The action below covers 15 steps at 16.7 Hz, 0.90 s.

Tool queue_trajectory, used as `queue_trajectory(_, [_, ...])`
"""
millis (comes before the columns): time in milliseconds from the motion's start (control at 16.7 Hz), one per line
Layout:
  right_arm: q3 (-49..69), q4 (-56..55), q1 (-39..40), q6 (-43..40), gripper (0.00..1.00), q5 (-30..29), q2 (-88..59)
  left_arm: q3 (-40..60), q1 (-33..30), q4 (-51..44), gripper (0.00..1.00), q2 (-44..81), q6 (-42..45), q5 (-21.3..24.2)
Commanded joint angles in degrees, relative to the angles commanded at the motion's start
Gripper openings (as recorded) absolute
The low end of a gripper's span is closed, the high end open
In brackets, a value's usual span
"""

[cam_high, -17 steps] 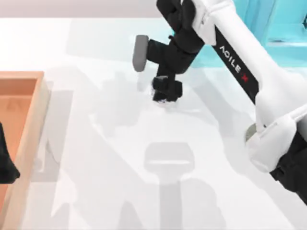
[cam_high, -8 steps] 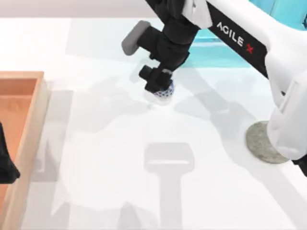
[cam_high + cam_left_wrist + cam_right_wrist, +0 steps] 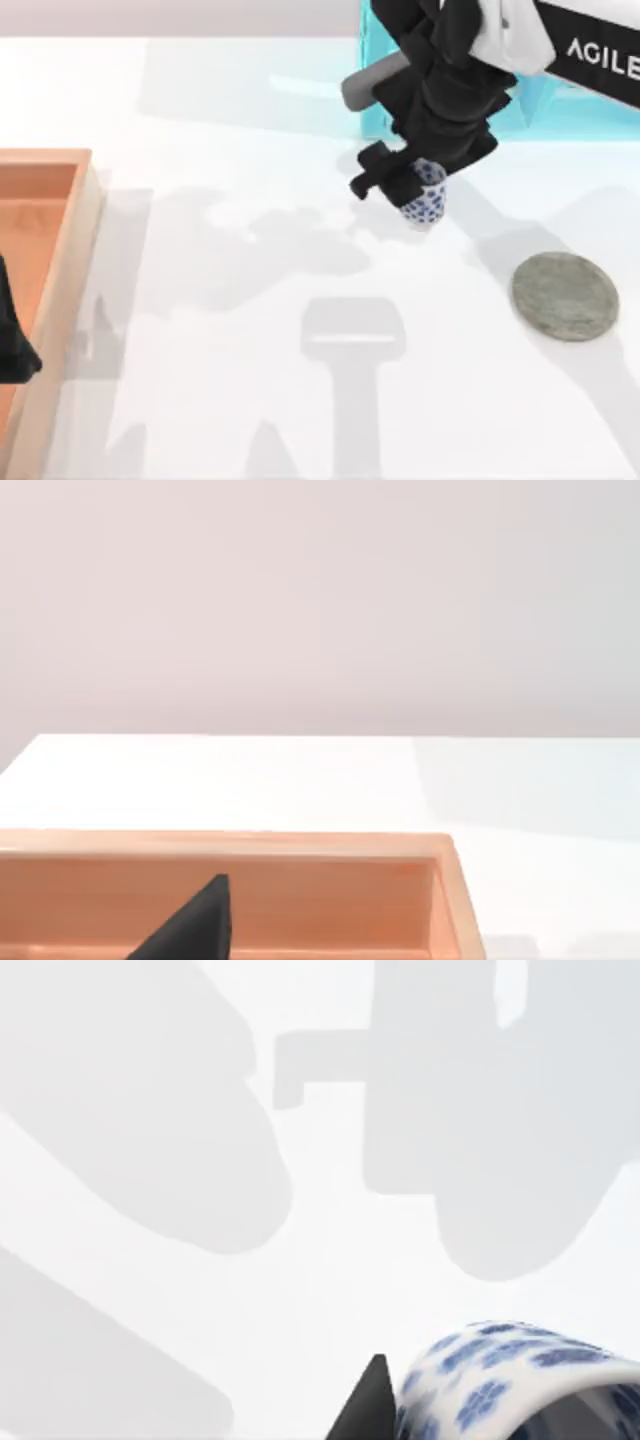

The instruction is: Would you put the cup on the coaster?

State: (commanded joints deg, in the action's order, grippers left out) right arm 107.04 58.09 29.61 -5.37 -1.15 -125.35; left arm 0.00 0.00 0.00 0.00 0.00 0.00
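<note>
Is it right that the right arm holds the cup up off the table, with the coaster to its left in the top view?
Not quite: the right tool does hold the cup above the table, but the top view shows the coaster to the cup's right, not its left.

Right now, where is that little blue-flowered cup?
In the top view the cup hangs in the right pincer, right of centre, up and left of the grey coaster.

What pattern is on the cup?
Blue flowers on white; the cup shows it best in the right wrist view.
</note>
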Motion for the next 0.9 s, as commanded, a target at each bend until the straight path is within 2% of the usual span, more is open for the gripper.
queue_trajectory(480, [-37.06,-16.86,-7.31,17.05,0.00,-7.81,25.84,0.00,0.00,0.00,1.00,0.00,0.00,0.00])
queue_trajectory(660, [-45.06,-21.12,-9.83,20.67,0.00,-9.49,32.11,0.00,0.00,0.00,1.00,0.00,0.00,0.00])
queue_trajectory(900, [-48.01,-22.82,-10.90,22.02,0.00,-10.09,34.50,0.00,0.00,0.00,1.00,0.00,0.00,0.00])
